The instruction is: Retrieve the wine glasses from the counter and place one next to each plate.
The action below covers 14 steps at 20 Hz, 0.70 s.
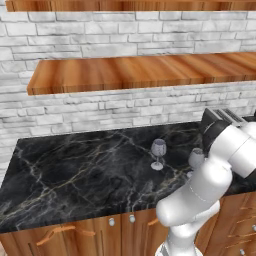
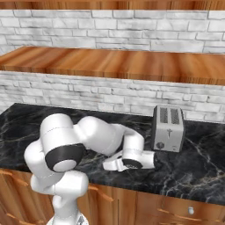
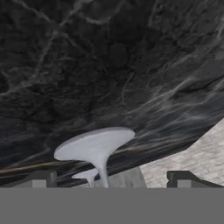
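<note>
A silver toaster [image 2: 168, 128] stood at the back of the black marble counter [image 1: 75, 175], near the brick wall [image 1: 100, 107] and under a wooden shelf [image 1: 140, 72]. Two wine glasses stood upright mid-counter: one [image 1: 158, 154] in the open, the other [image 1: 196, 159] partly behind the white arm. The arm folded low over the counter, its tool [image 3: 109, 180] level with a glass foot [image 3: 94, 145], fingers spread wide either side, holding nothing.
</note>
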### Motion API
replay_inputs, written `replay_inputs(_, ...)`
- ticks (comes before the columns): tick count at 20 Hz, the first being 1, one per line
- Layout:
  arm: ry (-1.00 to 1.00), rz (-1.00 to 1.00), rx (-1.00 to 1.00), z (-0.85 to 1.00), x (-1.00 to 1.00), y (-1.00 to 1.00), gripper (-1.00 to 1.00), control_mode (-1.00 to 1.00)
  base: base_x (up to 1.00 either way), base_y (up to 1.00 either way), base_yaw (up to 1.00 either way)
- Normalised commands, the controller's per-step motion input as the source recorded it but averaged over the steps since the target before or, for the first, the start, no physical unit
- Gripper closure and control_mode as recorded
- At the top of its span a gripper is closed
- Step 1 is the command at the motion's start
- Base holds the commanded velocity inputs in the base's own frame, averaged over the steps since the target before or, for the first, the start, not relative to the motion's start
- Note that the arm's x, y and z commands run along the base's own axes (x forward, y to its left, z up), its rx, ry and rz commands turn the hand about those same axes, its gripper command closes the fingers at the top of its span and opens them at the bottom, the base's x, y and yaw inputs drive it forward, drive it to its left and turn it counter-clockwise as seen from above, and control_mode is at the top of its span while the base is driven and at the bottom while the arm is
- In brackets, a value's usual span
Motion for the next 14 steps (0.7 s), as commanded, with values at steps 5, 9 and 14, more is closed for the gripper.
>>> replay_inputs(5,0.0,-0.01,0.0,-0.02,0.21,0.12,-1.0,-1.0,0.0,0.0,0.0)
replay_inputs(9,-0.01,0.0,0.02,-0.01,0.07,0.04,1.0,-1.0,0.0,0.0,0.0)
replay_inputs(14,-0.18,-0.03,0.09,0.36,-0.1,-0.07,1.0,-1.0,0.0,0.0,0.0)
